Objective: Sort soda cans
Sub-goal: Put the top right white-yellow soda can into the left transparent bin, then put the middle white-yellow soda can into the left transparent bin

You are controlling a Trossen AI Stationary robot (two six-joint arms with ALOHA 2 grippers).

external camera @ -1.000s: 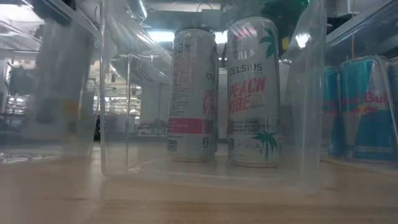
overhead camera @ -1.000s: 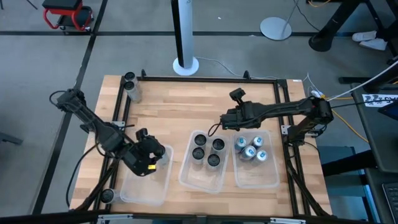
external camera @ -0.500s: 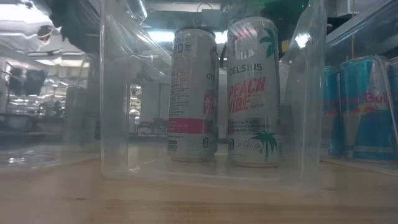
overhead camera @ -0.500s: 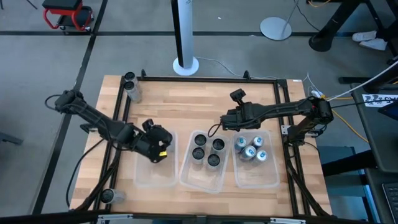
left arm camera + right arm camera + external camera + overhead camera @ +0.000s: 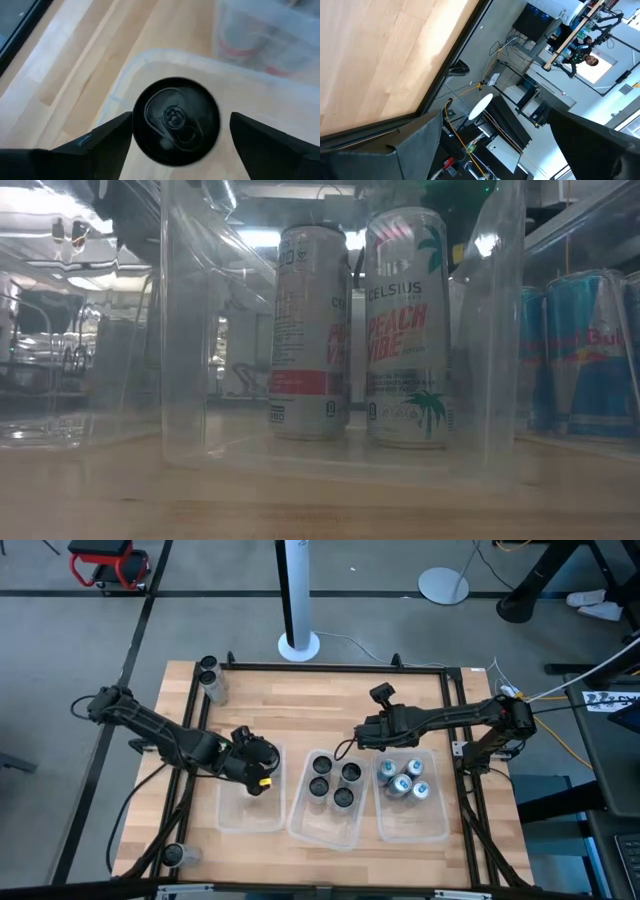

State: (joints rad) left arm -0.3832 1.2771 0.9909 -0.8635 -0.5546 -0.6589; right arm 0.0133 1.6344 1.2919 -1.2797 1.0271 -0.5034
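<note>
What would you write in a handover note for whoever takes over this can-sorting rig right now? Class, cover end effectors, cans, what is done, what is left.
Left end effector: over the left bin, fingers wide around a black-topped can.
Right end effector: open, empty, waiting behind the right bin.
Done: four dark-topped cans in the middle bin; blue cans in the right bin.
Left: two cans at the table's far left corner, one can at the near left edge.

Three bins sit side by side on the counter (image 5: 300,710). The left bin (image 5: 250,825) holds one can (image 5: 176,121), under the left gripper (image 5: 255,762). The middle bin (image 5: 325,825) holds four cans (image 5: 334,782). The right bin (image 5: 412,825) holds more cans (image 5: 403,780). Two cans (image 5: 210,677) stand at the far left corner.
</note>
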